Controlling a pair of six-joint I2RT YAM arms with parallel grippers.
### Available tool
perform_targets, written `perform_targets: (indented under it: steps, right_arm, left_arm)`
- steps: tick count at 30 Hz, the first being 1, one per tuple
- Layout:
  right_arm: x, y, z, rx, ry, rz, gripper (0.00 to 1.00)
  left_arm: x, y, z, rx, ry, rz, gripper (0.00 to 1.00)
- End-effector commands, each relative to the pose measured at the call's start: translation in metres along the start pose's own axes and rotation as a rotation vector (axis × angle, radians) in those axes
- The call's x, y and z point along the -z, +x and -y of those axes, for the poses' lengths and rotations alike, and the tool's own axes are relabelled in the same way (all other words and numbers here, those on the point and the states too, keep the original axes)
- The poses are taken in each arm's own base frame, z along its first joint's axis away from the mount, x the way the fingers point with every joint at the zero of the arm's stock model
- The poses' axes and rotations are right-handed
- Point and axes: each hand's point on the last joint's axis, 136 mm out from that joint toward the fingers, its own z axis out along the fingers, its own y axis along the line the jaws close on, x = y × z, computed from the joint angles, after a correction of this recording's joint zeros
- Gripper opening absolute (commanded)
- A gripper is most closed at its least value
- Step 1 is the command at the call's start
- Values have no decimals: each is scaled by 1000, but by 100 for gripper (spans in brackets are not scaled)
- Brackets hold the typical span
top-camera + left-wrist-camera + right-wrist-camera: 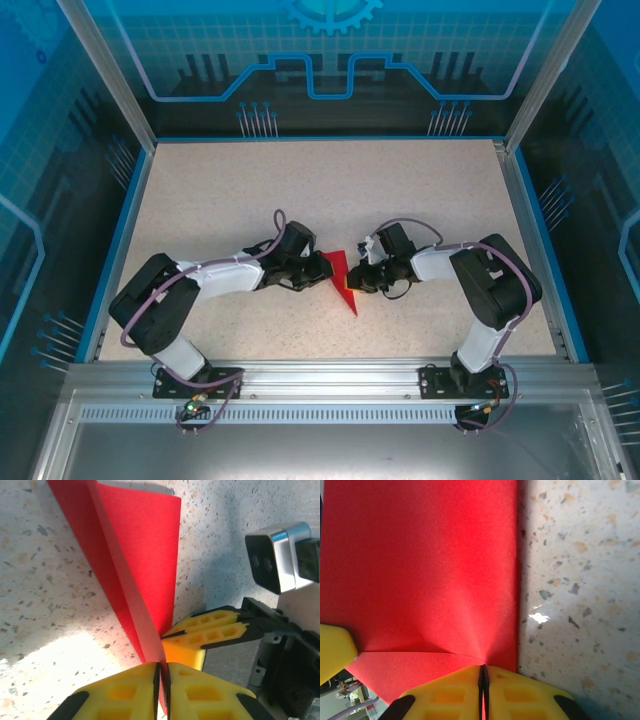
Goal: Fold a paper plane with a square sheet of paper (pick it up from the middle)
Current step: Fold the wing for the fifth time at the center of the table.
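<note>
Yellow pads of the left gripper sit closest in the left wrist view. They are clenched, with a thin edge of the red paper pinched in the slit between them. A long crease is seen running from the upper left down to the pads, with a narrow shaded flap on its left and a wider flap on its right. The right gripper is seen just right of the paper, its yellow fingertips touching the paper close to the left gripper's grip.

In the right wrist view the right gripper's pads are likewise pressed together, with a sliver of red caught between them, so the paper is grasped by both claws. Most of that view is taken up by the paper, and a shallow curved crease is seen just above the fingertips. Speckled table is seen to the right.

From above, the paper is seen as a pointed wedge between the two grippers, near the middle of the table and a little toward the near edge. Its tip is pointed at the near edge. Both arms are bent inward toward it, one from each side.
</note>
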Motion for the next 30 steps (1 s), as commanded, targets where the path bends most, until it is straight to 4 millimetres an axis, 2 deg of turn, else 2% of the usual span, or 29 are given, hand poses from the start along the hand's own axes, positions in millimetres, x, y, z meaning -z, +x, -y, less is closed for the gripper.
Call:
perform_targets:
  steps: [1,5,11,14,17,23,27,30]
  right_arm:
    - [-7,3,16,3,54,-7,12]
    - [-3,1,12,20,49,3,14]
    - [16,-5,-7,105,54,70,19]
    - [26,-2,-10,163,97,114,25]
    - [34,5,-8,228,145,166,37]
    - [38,17,-18,498,280,257,46]
    - [32,24,-37,744,349,310,46]
    - [32,23,-45,858,399,366,46]
  left_arm:
    - [-4,6,-2,-20,-34,-42,10]
    - [-5,6,-4,3,-57,-55,5]
    - [-5,6,-5,40,-98,-73,3]
    - [-5,6,-2,43,-100,-80,3]
    - [-2,5,-2,38,-106,-74,3]
    - [-2,4,-1,38,-100,-73,3]
    - [-2,4,1,33,-97,-73,3]
    - [-2,4,1,30,-96,-72,3]
